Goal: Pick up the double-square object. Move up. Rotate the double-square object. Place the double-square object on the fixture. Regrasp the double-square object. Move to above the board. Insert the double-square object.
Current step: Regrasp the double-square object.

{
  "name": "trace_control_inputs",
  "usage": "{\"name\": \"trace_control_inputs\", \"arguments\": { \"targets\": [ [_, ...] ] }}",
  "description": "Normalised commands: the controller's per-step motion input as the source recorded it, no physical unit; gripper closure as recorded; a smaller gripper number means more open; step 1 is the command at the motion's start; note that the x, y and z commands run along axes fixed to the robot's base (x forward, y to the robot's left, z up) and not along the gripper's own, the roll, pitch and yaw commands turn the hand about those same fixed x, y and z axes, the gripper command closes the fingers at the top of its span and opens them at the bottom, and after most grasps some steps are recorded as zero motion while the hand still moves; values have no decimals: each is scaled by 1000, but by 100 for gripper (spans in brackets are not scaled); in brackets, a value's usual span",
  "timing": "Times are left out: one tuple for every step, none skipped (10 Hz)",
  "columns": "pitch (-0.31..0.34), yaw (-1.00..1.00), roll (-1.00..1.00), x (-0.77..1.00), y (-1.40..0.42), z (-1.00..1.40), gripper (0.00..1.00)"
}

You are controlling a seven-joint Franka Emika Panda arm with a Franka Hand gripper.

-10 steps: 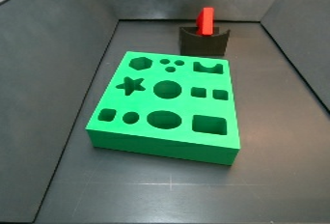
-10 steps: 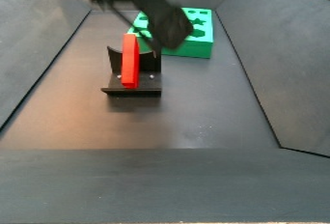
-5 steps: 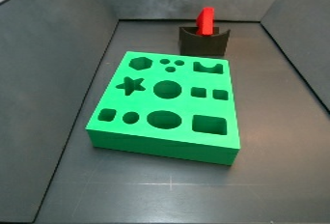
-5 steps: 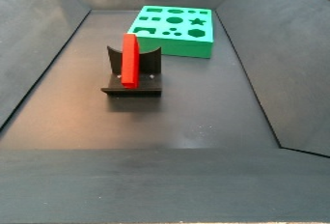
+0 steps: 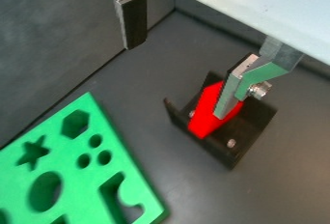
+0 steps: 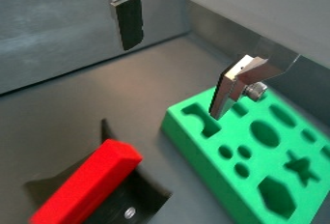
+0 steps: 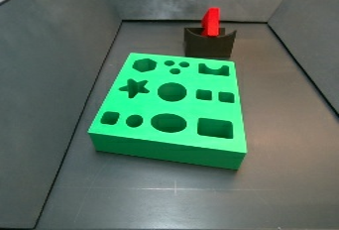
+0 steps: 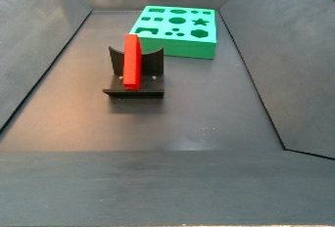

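A second before, a side view had shown the arm low over the fixture and blocking part of the board; in both side views at this moment the arm was gone from sight but for fingertips at the top edge, and the double-square object stood as before, upright on edge in the fixture. Half a second before, the scene had looked the same as now.

The tool showed clearly only in the wrist views, raised well above the floor with its jaws spread wide and nothing between them. In both wrist views one finger showed against the wall, and the other finger over the red object in one and over the board in the other. In the latter view the red double-square object sat in the fixture beneath the tool, clear of both fingers.

The board lay flat on the dark grey floor, with the fixture just beyond its far edge and the double-square object rising out of the notch. In a side view the board sat behind the fixture, apart from it.

The surface was a dark, matte floor, closed in by sloping grey walls on both sides and a low wall at the back.
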Motion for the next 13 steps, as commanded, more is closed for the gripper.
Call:
{"name": "trace_control_inputs", "arguments": {
  "targets": [
    [23, 45, 1000, -23, -22, 4, 0],
    [18, 46, 1000, -18, -19, 4, 0],
    [17, 47, 1000, -19, -20, 5, 0],
    [18, 48, 1000, -18, -19, 9, 0],
    [24, 50, 1000, -10, -18, 16, 0],
    [25, 51, 1000, 0, -18, 13, 0],
    [32, 54, 1000, 16, -21, -1, 0],
    [40, 57, 1000, 35, -22, -10, 0],
    [49, 61, 1000, 48, -27, -11, 0],
    [60, 66, 1000, 62, -27, -15, 0],
    [74, 70, 1000, 78, -31, -19, 0],
    [98, 82, 1000, 92, -34, -15, 0],
    [120, 94, 1000, 101, -37, -15, 0]
  ]
}}
